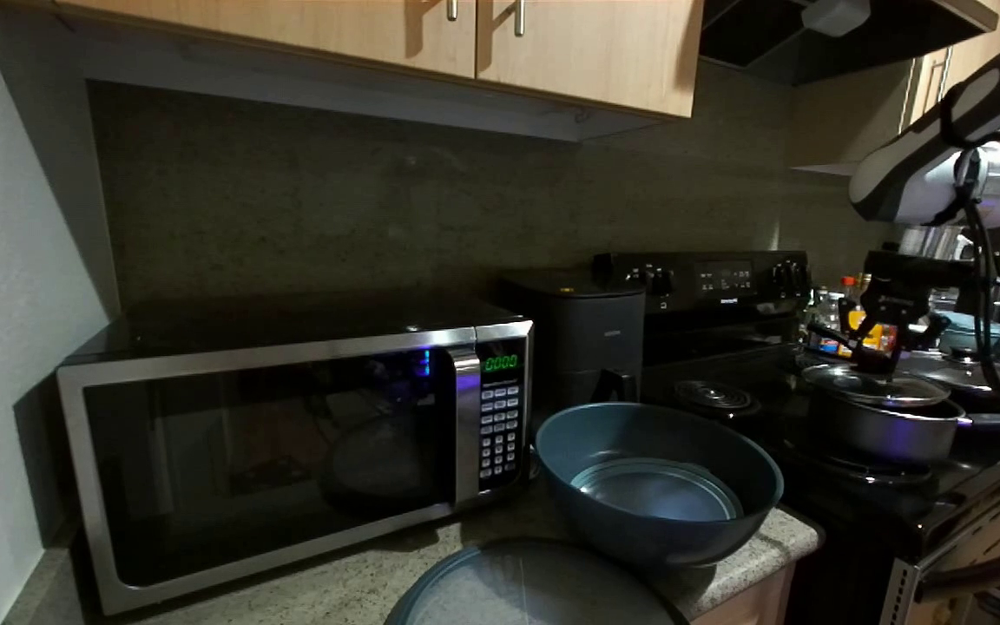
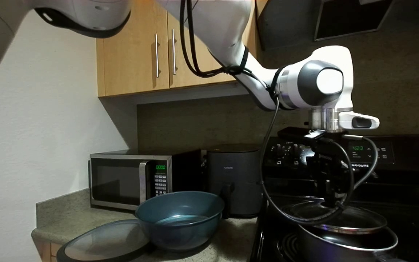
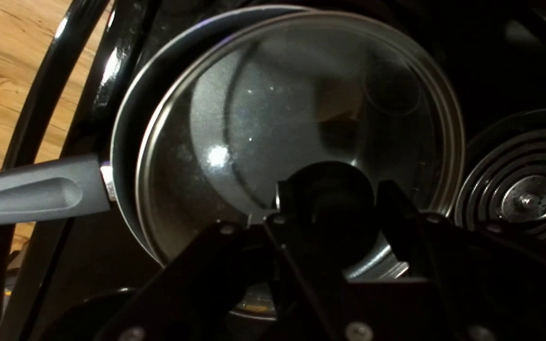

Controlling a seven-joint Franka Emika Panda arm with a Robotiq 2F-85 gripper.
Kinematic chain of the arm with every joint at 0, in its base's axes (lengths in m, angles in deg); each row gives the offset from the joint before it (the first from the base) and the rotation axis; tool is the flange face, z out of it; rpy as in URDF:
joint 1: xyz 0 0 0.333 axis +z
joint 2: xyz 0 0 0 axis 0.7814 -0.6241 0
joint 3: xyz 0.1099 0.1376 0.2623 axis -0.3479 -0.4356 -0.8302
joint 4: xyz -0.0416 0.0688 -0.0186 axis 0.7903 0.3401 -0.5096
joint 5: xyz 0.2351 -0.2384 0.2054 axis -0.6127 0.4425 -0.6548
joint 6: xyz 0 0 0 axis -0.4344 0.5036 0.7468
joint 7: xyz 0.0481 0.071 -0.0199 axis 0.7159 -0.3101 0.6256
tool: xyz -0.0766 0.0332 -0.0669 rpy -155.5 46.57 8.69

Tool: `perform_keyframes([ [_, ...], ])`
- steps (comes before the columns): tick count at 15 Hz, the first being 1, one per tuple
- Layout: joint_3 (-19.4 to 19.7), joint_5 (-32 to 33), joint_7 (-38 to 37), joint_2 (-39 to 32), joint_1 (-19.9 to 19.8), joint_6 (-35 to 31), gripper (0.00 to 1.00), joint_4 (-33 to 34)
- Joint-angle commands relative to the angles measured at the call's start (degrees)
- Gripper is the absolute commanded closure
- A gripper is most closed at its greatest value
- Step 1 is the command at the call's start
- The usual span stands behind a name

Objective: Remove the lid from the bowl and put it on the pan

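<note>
**Lid Pinched at the Knob, Positioned Over the Pan**

The end effector (image 3: 337, 201) points downward above the stove (image 2: 409, 203). Its fingers (image 3: 398, 220) bear on opposite sides of the black knob (image 3: 333, 182) and pinch it between them. The knob is at the centre of the lid (image 3: 254, 123), a round, shallow-domed glass disc with a metal rim.

The lid is located over the pan (image 1: 882, 434), offset away from the grey handle (image 3: 40, 189). A crescent of the pan's opening is exposed on the handle side. Whether the lid's rim touches the pan's rim cannot be determined. The pan stands upright on the stove. In the wrist view, a coil burner (image 3: 529, 201) is located near the pan, on the side opposite the handle.

The bowl (image 2: 180, 234) stands upright on the bench (image 2: 238, 233), well apart from the lid, with its interior visible in both exterior views. A wide round cover (image 2: 104, 242), translucent with a dark edge, is located just beside the bowl; contact between them cannot be confirmed. In an exterior view, a microwave (image 2: 116, 182) and a dark grey appliance (image 2: 236, 174) stand behind the bowl.
</note>
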Motion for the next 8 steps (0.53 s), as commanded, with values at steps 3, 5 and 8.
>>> perform_keyframes([
  [3,-2.79,-6.75,6.68,3.85,-1.03,-13.65,0.78,-5.08],
  [5,-3.45,-8.2,8.64,6.33,-0.85,-18.2,0.78,-7.39],
  [8,-2.66,-5.59,6.94,9.81,0.17,-19.43,0.78,-10.24],
])
